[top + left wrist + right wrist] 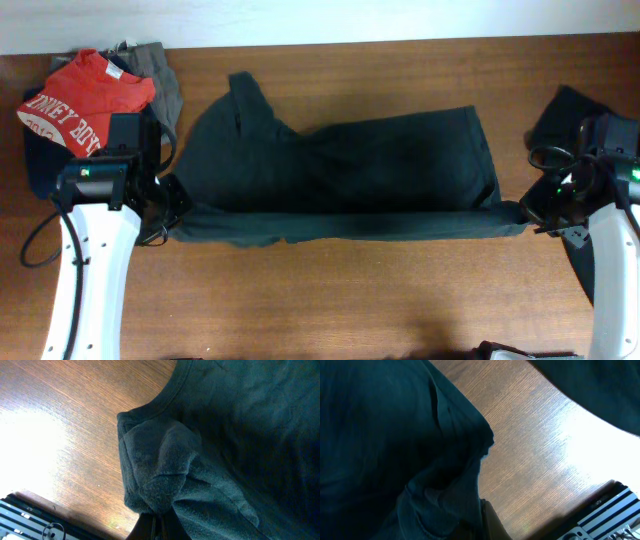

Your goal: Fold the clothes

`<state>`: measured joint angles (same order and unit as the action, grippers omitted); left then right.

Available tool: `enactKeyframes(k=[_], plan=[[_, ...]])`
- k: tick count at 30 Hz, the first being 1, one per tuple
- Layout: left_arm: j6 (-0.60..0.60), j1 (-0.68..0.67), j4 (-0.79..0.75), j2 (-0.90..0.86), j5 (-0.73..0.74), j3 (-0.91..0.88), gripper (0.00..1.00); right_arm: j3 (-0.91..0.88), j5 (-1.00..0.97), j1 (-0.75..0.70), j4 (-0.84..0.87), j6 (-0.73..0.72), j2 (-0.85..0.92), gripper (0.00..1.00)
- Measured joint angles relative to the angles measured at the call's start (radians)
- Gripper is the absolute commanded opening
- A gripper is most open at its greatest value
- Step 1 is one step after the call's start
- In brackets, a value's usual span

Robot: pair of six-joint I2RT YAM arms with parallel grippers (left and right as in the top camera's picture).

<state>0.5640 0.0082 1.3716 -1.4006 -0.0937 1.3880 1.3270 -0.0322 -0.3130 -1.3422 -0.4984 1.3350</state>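
Now the counter (pixel 330 300) shows wide wood nearside; left jaws and right jaws each pinch an end of the dark T-shirt (pixel 340 160), its front fold stretched straight.

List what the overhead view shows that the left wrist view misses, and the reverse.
Overhead only: the whole dark T-shirt stretched between the left jaws and right jaws, a red shirt with white lettering, a grey garment behind it, and another dark garment at the right edge. Left wrist only: close detail of the T-shirt's curved ribbed hem and the bunched fabric gathered at the left jaws. Both: the dark T-shirt on the wooden table.
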Motion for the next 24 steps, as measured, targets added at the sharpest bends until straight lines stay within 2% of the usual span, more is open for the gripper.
enactKeyframes(k=[10, 19, 24], plan=[[0.0, 0.0, 0.011, -0.065, 0.0, 0.0, 0.04, -0.143, 0.014, -0.001, 0.09, -0.001, 0.017, 0.04], [0.0, 0.0, 0.124, -0.135, 0.0, 0.0, 0.05, -0.168, 0.026, -0.001, 0.134, -0.02, 0.02, 0.04], [0.0, 0.0, 0.028, -0.137, 0.0, 0.001, 0.07, -0.183, 0.026, -0.001, 0.171, -0.03, 0.02, 0.04]])
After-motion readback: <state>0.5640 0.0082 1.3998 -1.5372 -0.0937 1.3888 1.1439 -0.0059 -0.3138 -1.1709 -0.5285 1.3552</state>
